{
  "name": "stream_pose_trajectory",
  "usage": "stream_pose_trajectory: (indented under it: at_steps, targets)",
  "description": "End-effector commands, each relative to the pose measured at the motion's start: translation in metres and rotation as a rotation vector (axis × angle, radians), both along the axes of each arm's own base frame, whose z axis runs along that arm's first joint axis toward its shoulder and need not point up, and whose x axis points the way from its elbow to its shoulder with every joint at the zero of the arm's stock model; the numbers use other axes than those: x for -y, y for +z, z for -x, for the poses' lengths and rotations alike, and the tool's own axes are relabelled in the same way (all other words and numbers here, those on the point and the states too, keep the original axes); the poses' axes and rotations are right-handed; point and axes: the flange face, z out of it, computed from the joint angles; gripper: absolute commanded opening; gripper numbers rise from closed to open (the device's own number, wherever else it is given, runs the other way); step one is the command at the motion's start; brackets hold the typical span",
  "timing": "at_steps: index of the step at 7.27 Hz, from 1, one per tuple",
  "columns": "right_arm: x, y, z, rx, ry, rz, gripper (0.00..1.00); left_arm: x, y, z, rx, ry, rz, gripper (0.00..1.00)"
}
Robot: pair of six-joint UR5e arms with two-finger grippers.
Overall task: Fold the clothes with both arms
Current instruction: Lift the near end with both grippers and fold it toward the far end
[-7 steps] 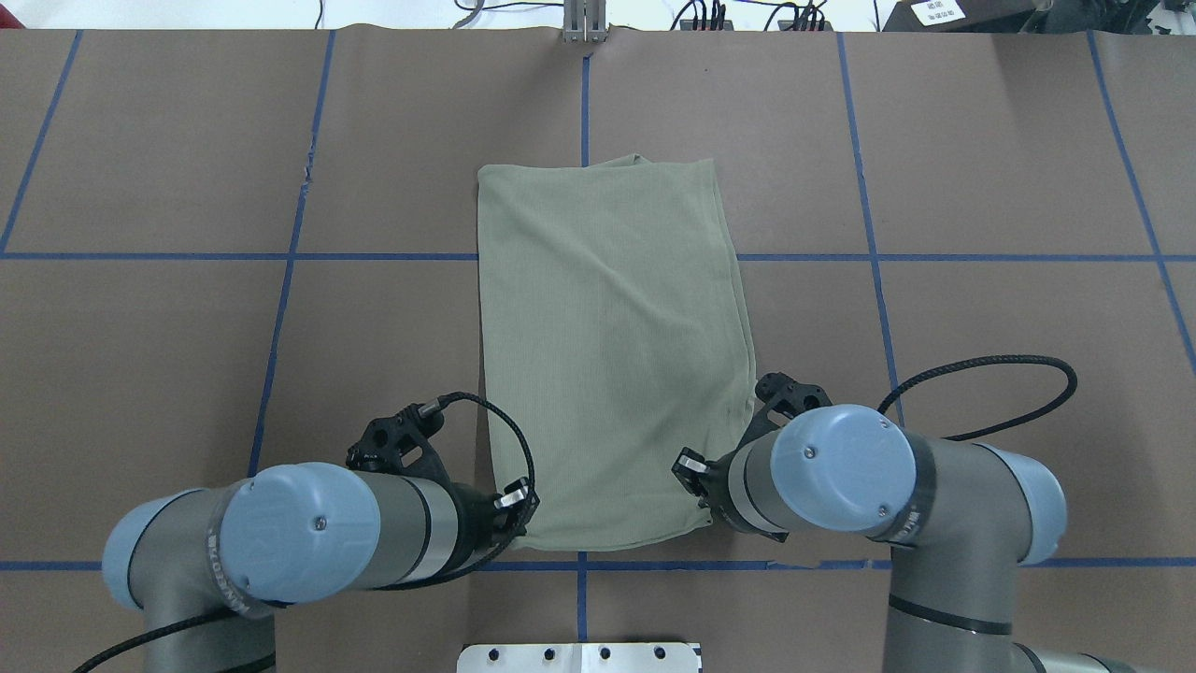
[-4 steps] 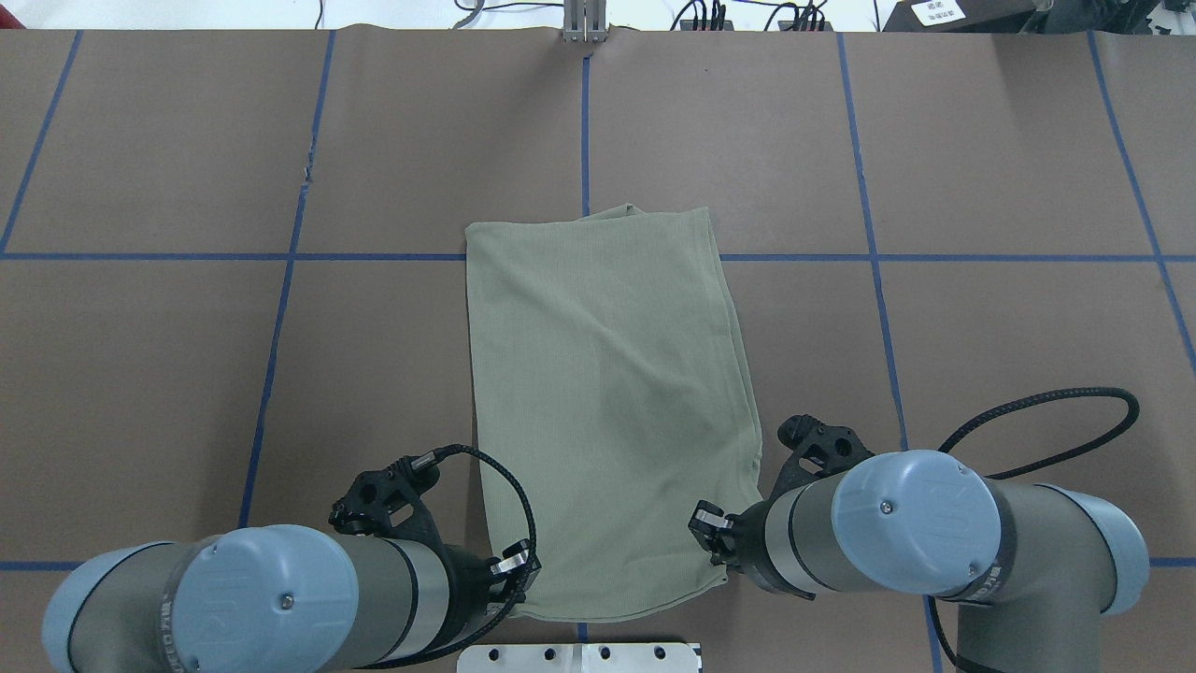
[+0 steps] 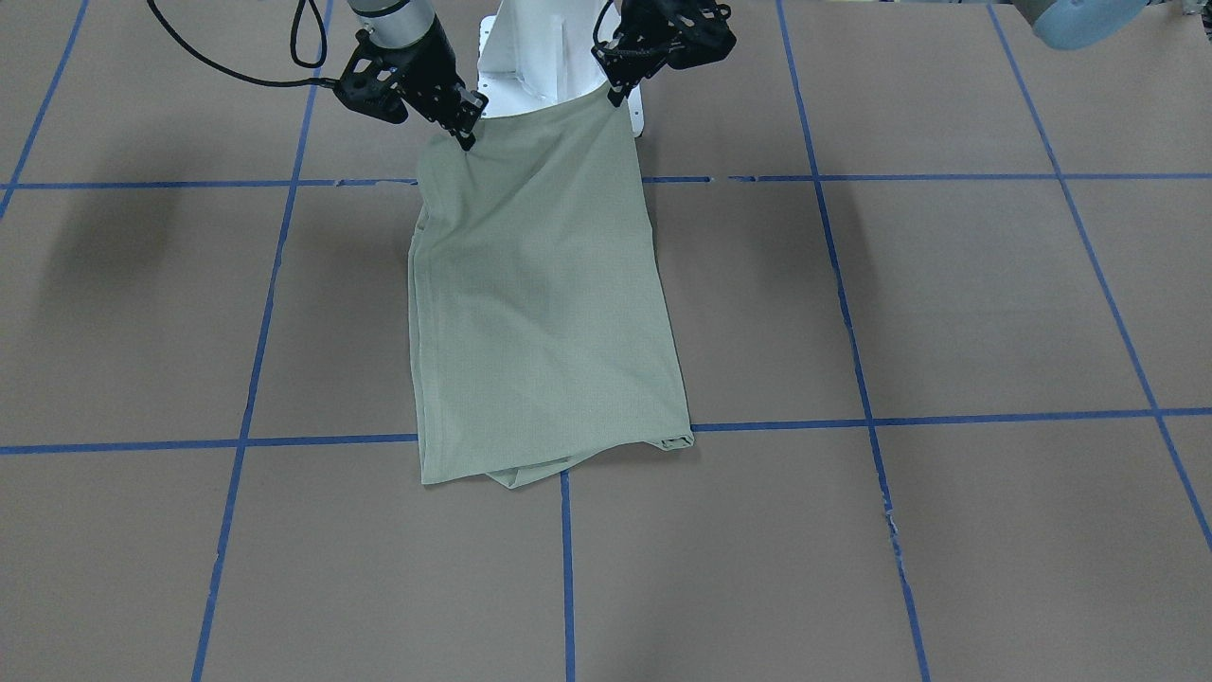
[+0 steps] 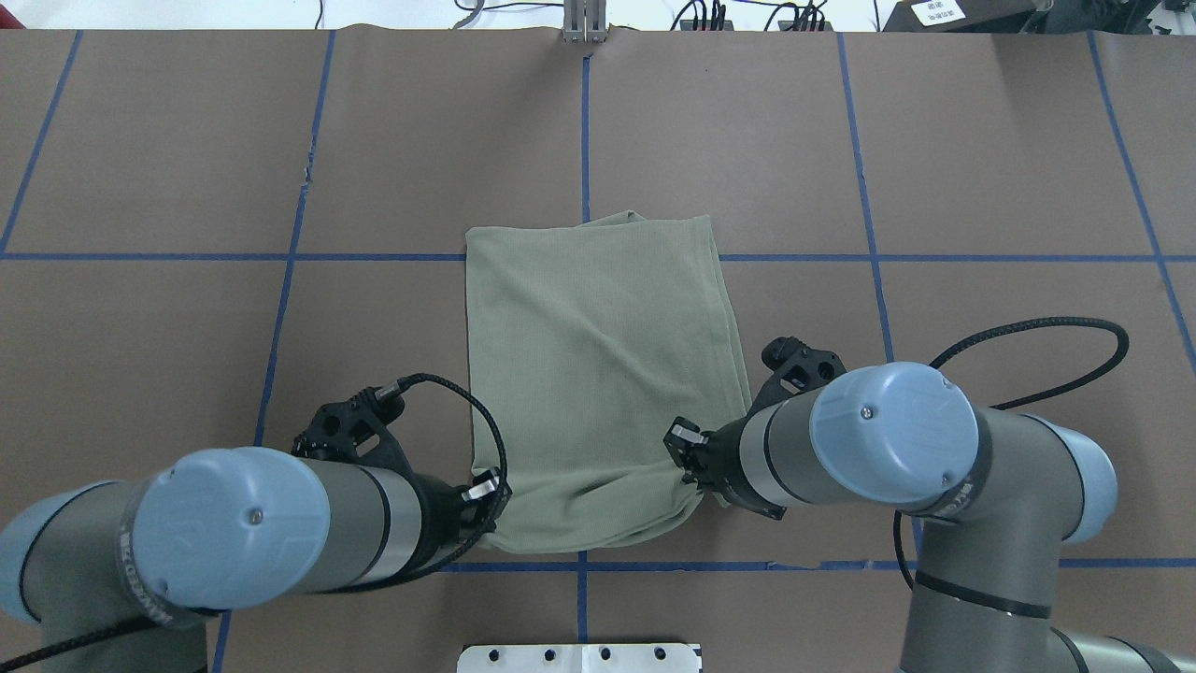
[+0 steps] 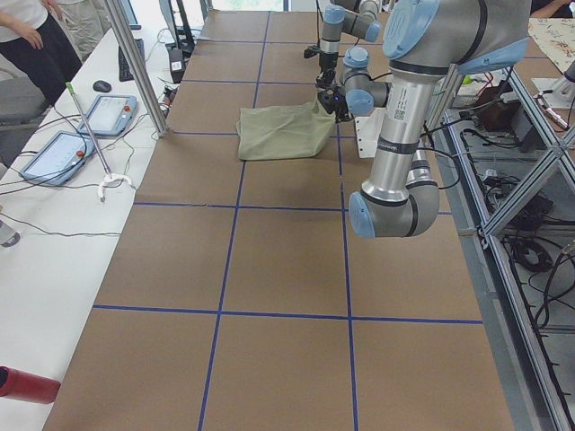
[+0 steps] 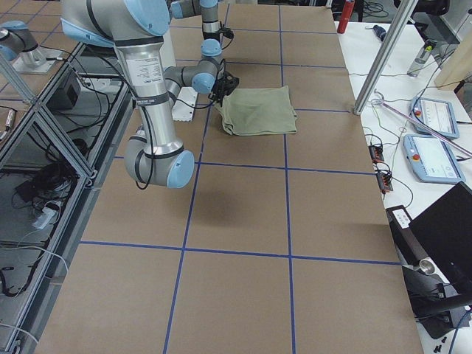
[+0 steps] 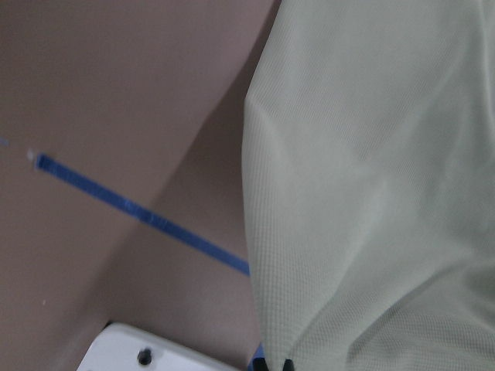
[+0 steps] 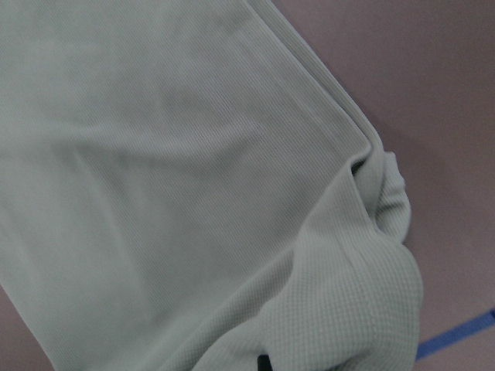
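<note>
Since the earlier overhead frame both grippers have carried the near hem up the picture, away from the bottom edge, and the cloth between them has gone slack; the far hem has stayed by the horizontal blue tape line (image 4: 280,256) in the upper middle. The shirt (image 4: 598,355) lies centre frame as a folded rectangle, long axis running top to bottom; its lower end is lifted, its upper end rests on the surface (image 4: 981,168). The left gripper (image 4: 488,493) is pinched closed on the lower-left corner; the right gripper (image 4: 685,447) is pinched closed on the lower-right corner, a little higher in frame, so the hem hangs askew. The rest of the shirt lies straight ahead of both, toward the top of the frame, neither arm the nearer; I judge the coming move to be laying the held hem over the far one. Bare surface lies on every side of the shirt; nothing stands in the path.
</note>
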Motion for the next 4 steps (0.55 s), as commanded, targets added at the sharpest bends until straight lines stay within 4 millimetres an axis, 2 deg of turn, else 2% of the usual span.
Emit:
stream_pose_trajectory:
  at_steps: [1, 3, 4]
  targets:
    - [0.068, -0.017, 0.008, -0.014, 0.097, -0.027, 0.0, 0.091, -0.008, 0.006, 0.034, -0.133, -0.039, 0.0]
    - [0.125, -0.022, -0.003, -0.043, 0.147, -0.073, 0.0, 0.146, 0.017, 0.001, 0.055, -0.19, -0.072, 0.0]
    - [0.158, -0.028, 0.014, -0.073, 0.161, -0.076, 0.0, 0.161, 0.027, -0.005, 0.057, -0.206, -0.075, 0.0]
